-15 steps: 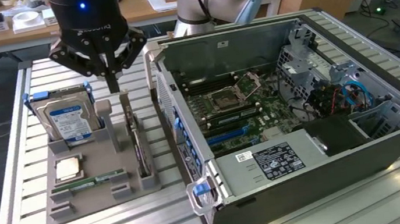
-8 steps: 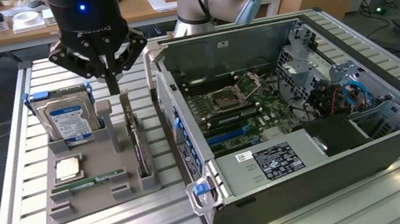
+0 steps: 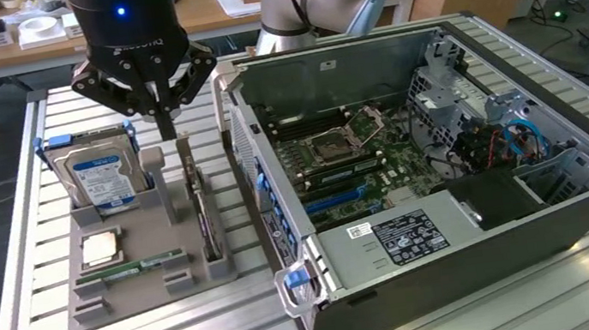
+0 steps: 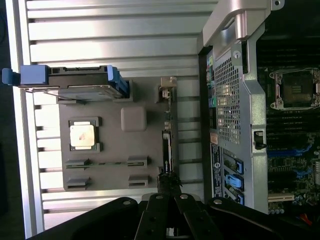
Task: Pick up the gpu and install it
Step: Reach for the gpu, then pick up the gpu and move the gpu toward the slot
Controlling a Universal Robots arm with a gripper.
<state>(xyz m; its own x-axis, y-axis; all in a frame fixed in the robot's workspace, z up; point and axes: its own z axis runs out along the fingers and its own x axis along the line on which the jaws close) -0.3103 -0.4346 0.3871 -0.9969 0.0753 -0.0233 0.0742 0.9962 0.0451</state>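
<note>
The gpu (image 3: 200, 208) stands on its long edge in a slot of the grey holder tray (image 3: 149, 281), beside the open computer case (image 3: 398, 241). In the wrist view the gpu (image 4: 168, 145) is a thin dark strip with its metal bracket at one end. My gripper (image 3: 166, 131) hangs above the card's far end, its fingers shut together with nothing between them. From the wrist, the gripper (image 4: 167, 182) lines up over the card's edge, well above the tray (image 4: 115, 150).
The tray also carries an upright hard drive (image 3: 99, 171) with a blue-white label, a CPU (image 3: 102, 246) and a green RAM stick (image 3: 130, 268). The case lies open with its motherboard (image 3: 351, 157) exposed. Its metal wall (image 4: 240, 100) stands close beside the tray.
</note>
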